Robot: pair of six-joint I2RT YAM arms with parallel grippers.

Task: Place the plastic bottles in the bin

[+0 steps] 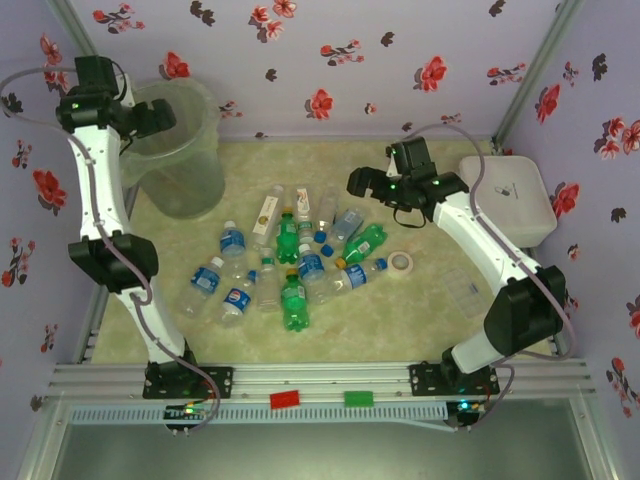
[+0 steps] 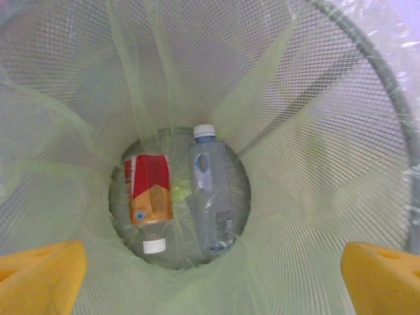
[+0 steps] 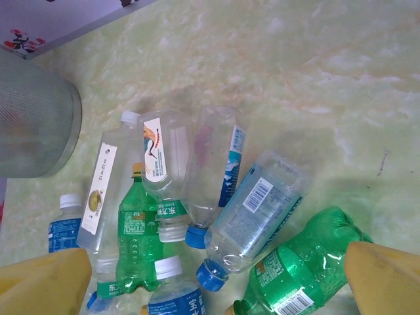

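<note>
Surface: pale green marbled tabletop (image 1: pixel 285 160); clear and green plastic bottles (image 1: pixel 290 265) heaped at centre.
Room: lilac flower-print walls (image 1: pixel 400 60).
Bin: round mesh bin (image 1: pixel 190 180), green-bagged, far left; apparently two bottles (image 2: pixel 211 197) inside.
Left gripper (image 2: pixel 213 279): spread wide above bin.
Right gripper (image 3: pixel 216 282): spread wide above heap.

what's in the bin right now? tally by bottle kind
In the bin, lying at the bottom:
Bottle with red-and-orange label, white cap: 1
Clear bottle, pale label: 1
Total: 2
</note>
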